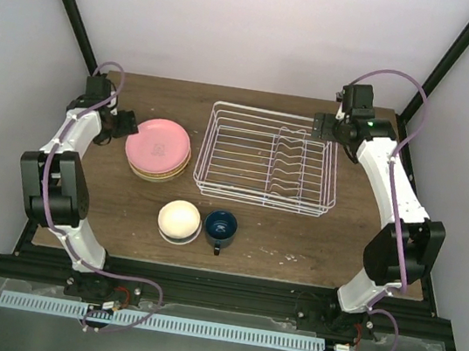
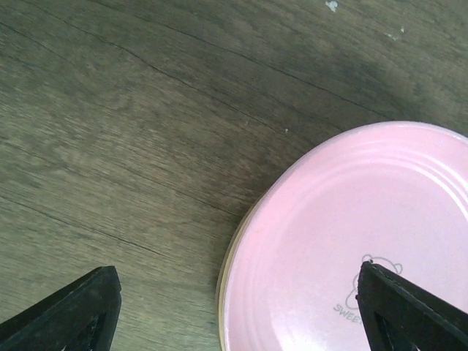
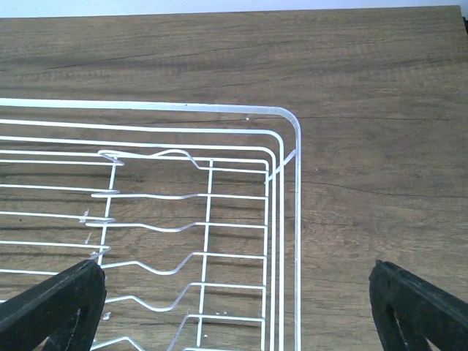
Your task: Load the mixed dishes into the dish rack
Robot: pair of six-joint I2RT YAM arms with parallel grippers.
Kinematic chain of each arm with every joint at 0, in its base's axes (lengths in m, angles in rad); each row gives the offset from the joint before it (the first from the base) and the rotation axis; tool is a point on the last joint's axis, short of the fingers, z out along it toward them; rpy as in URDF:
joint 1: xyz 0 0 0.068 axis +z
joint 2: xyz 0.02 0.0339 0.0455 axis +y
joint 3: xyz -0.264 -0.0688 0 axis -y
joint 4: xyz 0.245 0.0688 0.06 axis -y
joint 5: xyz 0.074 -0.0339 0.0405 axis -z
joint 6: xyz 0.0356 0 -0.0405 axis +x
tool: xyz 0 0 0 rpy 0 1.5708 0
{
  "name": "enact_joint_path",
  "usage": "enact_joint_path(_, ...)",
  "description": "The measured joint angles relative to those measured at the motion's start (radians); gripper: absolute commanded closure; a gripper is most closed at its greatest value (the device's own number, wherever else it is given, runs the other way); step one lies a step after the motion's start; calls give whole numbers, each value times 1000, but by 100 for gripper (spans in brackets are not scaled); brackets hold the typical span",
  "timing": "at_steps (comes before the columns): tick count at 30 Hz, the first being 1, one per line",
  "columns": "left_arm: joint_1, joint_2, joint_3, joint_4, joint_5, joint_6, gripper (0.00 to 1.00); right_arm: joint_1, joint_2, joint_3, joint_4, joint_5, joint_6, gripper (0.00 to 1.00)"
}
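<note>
The pink plate (image 1: pixel 158 146) (image 2: pixel 351 234) lies on top of the tan-yellow plate (image 1: pixel 158 176), whose thin rim (image 2: pixel 226 269) shows beneath it. My left gripper (image 1: pixel 125 127) (image 2: pixel 241 322) is open at the stack's left edge. One of its fingers (image 2: pixel 409 314) is over the pink plate and the other over bare wood. The white wire dish rack (image 1: pixel 270 157) (image 3: pixel 281 190) holds nothing. My right gripper (image 1: pixel 323 127) (image 3: pixel 238 314) hangs open above the rack's far right corner. The cream bowl (image 1: pixel 179 217) and the dark blue mug (image 1: pixel 220 225) stand side by side in front.
A second bowl's pale rim (image 1: pixel 177 238) peeks out under the cream bowl. The wooden table (image 1: pixel 296 238) ends at a black rail in front. Black frame posts (image 1: pixel 66 0) rise at the back corners beside the white walls.
</note>
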Motion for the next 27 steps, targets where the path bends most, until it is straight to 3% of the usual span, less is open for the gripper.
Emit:
enact_joint_path(8, 0, 37, -10, 5, 26, 0, 11, 0, 0, 0, -6, 12, 0, 0)
enact_joint_path(27, -14, 125, -21, 23, -12, 3, 25, 0, 95, 77, -15, 18, -8, 0)
